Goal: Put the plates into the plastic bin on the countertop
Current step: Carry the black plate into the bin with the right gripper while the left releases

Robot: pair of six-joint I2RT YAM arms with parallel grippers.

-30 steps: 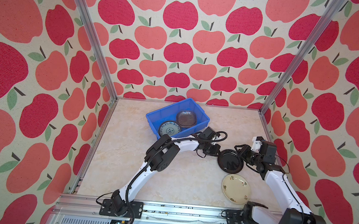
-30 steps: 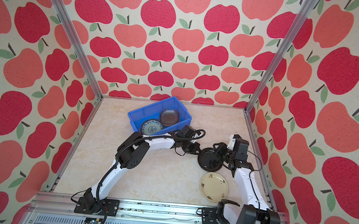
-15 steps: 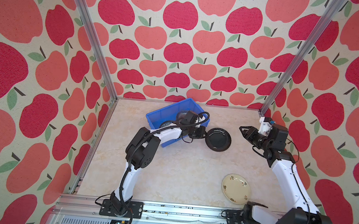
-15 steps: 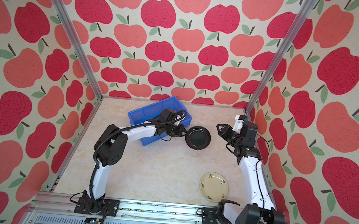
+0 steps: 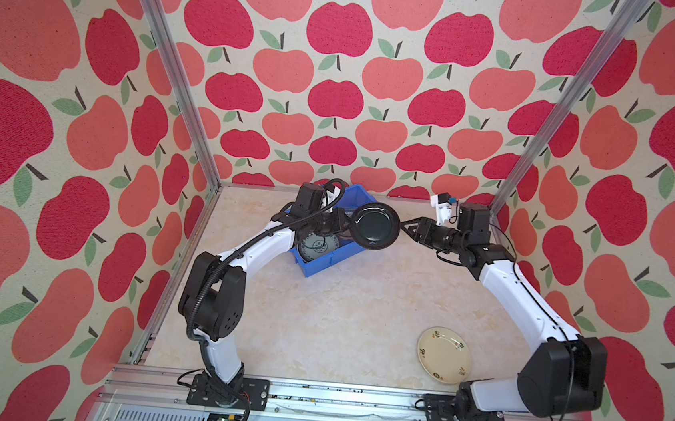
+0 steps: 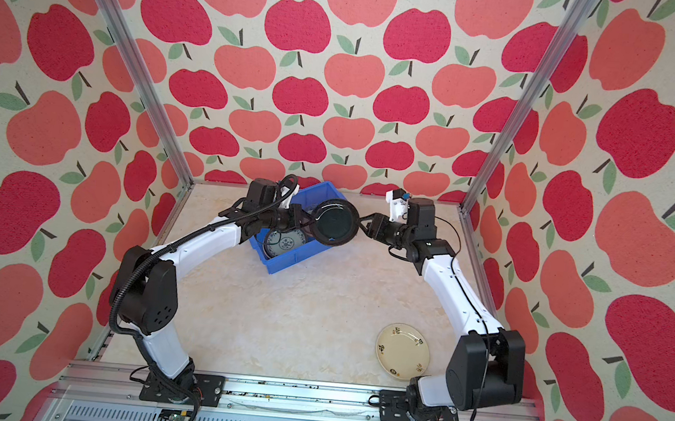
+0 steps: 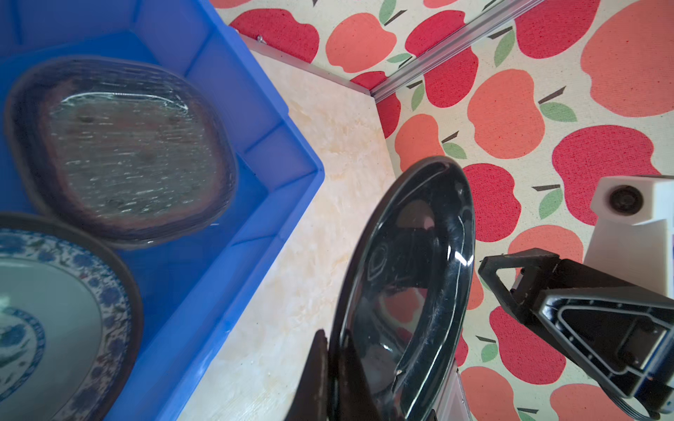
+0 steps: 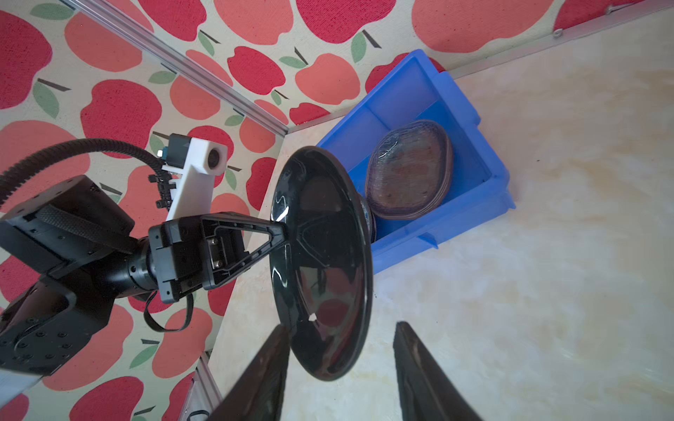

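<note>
My left gripper (image 5: pixel 348 226) (image 7: pixel 332 339) is shut on the rim of a glossy black plate (image 5: pixel 375 226) (image 6: pixel 334 222) (image 7: pixel 408 284) (image 8: pixel 321 262), held in the air over the right edge of the blue plastic bin (image 5: pixel 322 266) (image 6: pixel 289 263) (image 7: pixel 284 145) (image 8: pixel 467 109). My right gripper (image 5: pixel 403 227) (image 8: pixel 341 324) is open at the plate's opposite rim, which sits between its fingers, closer to one. In the bin lie a teal-blue patterned plate (image 5: pixel 318 245) (image 7: pixel 43 310) and smoky glass plates (image 7: pixel 124 153) (image 8: pixel 408 171). A cream floral plate (image 5: pixel 444 355) (image 6: pixel 402 351) rests on the countertop (image 5: pixel 339 311), front right.
The bin stands at an angle against the back wall. Apple-patterned walls and aluminium rails (image 5: pixel 539 125) close in the countertop on three sides. Both arm bases are bolted to the front rail (image 5: pixel 336 399).
The left gripper carried the black plate back and left, up to the bin. The right gripper let go, drew off, then followed to the plate's rim with its jaws wider.
</note>
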